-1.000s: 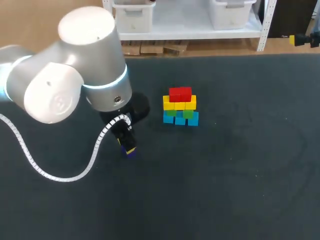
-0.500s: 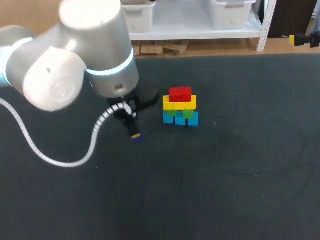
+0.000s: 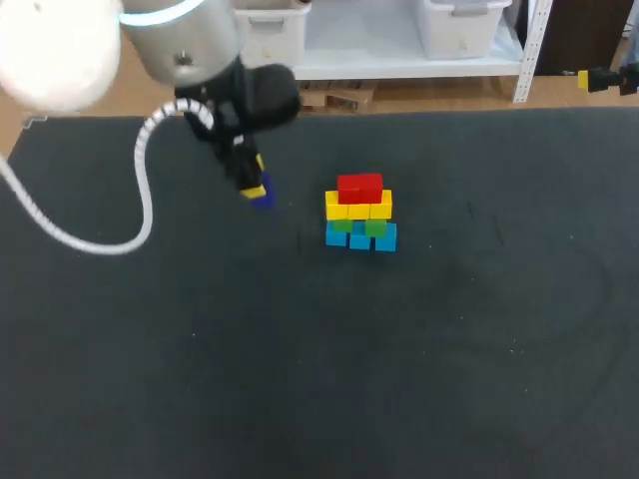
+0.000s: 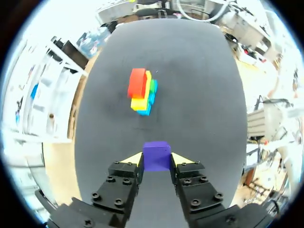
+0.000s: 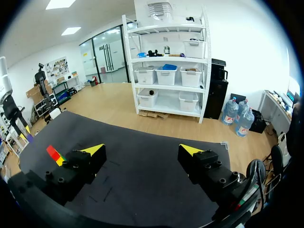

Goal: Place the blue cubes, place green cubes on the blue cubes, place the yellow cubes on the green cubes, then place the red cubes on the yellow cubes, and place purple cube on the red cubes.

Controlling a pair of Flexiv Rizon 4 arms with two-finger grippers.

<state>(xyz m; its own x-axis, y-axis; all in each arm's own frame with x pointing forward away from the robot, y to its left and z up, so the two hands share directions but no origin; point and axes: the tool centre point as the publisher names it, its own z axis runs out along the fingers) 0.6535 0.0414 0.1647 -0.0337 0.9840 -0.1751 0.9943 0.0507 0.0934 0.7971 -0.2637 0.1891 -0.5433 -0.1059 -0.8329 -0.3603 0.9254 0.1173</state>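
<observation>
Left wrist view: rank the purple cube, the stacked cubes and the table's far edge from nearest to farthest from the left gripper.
1. purple cube: clamped in the left gripper.
2. stacked cubes: ahead of the gripper, apart from it.
3. table's far edge: beyond the stack.

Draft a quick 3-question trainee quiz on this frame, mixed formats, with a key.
1. True or false: the left hand is shut on the purple cube.
2. Which colour tops the stack? A blue, B green, C red.
3. Fill in: the right hand is ____ and holds nothing.

Key
1. True: both fingers press the cube from two sides.
2. C: the red cubes are on top.
3. open
</observation>
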